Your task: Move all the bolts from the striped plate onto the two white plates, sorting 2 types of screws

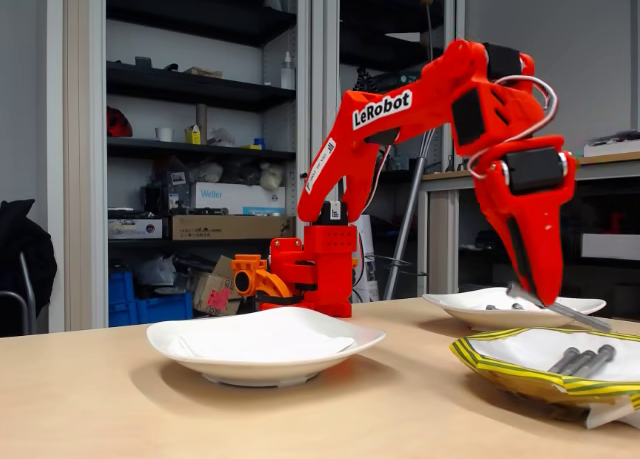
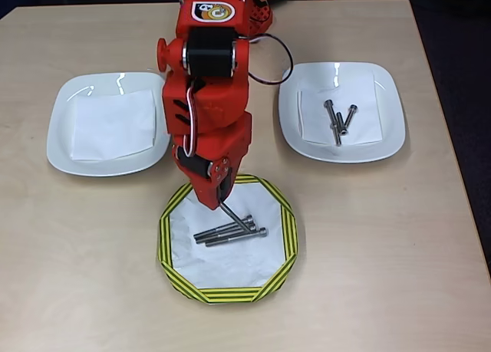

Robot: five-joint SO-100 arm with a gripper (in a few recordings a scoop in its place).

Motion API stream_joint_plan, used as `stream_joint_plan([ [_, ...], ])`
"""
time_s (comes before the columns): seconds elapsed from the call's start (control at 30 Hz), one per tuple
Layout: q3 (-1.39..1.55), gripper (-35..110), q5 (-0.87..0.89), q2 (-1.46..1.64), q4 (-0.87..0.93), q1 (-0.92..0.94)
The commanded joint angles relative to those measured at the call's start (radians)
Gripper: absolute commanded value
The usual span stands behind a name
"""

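In the overhead view the red arm's claw (image 2: 221, 199) hangs over the striped plate (image 2: 285, 237) at lower right, closed on one long bolt (image 2: 238, 218) that slants down to the other long bolts (image 2: 230, 232). The white plate at right (image 2: 387, 99) holds three bolts (image 2: 337, 120); the left white plate (image 2: 61, 122) holds only a paper square (image 2: 113, 124).

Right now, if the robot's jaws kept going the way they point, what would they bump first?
Probably the long bolts lying in the striped plate; the gripper points down at them. Depth is hard to judge.
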Motion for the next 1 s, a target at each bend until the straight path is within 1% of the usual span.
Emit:
stream_joint_plan([
  [0.0,0.074,0,0.015,0.123,0.028,0.032],
  [0.17,0.092,0,-0.015,0.130,0.028,0.072],
  [0.3,0.086,0,-0.021,0.109,0.008,0.067],
  [0.7,0.034,0,0.049,0.006,-0.043,0.012],
  [0.83,0.034,0,0.092,-0.006,-0.044,0.012],
  [0.97,0.034,9,0.224,-0.029,0.011,0.021],
])
